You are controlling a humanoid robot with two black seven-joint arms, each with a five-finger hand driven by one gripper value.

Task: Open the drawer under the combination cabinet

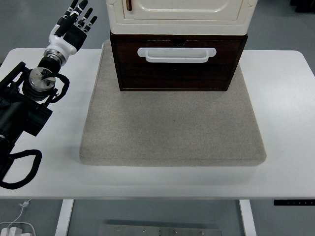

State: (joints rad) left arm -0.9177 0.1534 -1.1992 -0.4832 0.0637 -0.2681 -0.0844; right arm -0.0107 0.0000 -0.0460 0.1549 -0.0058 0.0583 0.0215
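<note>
The drawer (176, 63) is dark brown and sits under the cream cabinet (179, 12), at the far middle of the table. Its front faces toward me, and its white handle (176, 54) runs left to right across the upper part of the front. The drawer looks closed. My left hand (75, 24) is raised at the far left, well apart from the drawer, fingers spread wide and pointing away from me, holding nothing. The cabinet stands on a beige mat (172, 128), which lies on the white table (285, 123). The floor behind is grey.
</note>
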